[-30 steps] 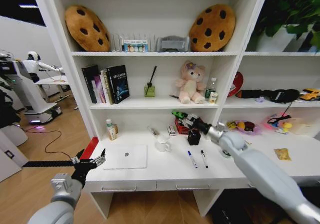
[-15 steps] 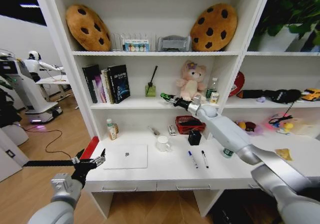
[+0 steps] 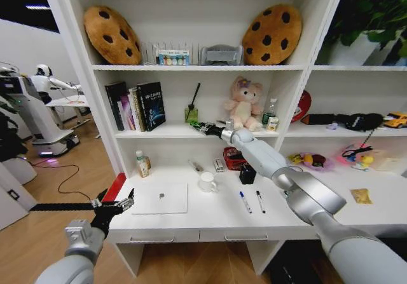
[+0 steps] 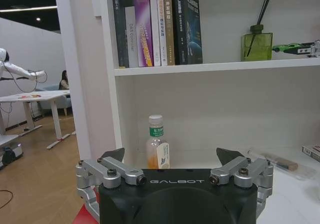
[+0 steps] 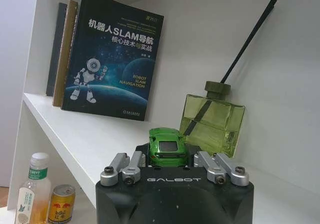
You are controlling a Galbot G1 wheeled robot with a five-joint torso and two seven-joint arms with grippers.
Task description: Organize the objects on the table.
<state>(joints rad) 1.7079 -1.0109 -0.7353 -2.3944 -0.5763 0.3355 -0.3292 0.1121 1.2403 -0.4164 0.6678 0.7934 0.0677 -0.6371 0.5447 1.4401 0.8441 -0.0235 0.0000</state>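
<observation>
The right gripper (image 3: 201, 129) is closed on a tiny green toy car (image 5: 168, 145). Its fingers (image 5: 125, 168) squeeze the car from both sides. The car sits up between them. Its long way runs straight out from the claw, toward the green glass bottle with black sticks (image 5: 211, 123) just past it. You can't tell which end of the car is the front, and the claw hides its bottom part.

The claw is held over the middle shelf (image 3: 172, 131), just beside that glass bottle. A row of books (image 3: 135, 106) stands farther off to one side, and the pink teddy bear (image 3: 244, 103) is behind the claw's arm.

The left gripper (image 3: 116, 206) waits well above the table's (image 3: 210, 217) front corner, next to the silver laptop (image 3: 160, 198). Its fingers (image 4: 114, 155) are spread wide with nothing between them. Far past it stands a small bottle with a white cap (image 4: 157, 143). Two pens (image 3: 252, 201) lie on the table under the right arm.
</observation>
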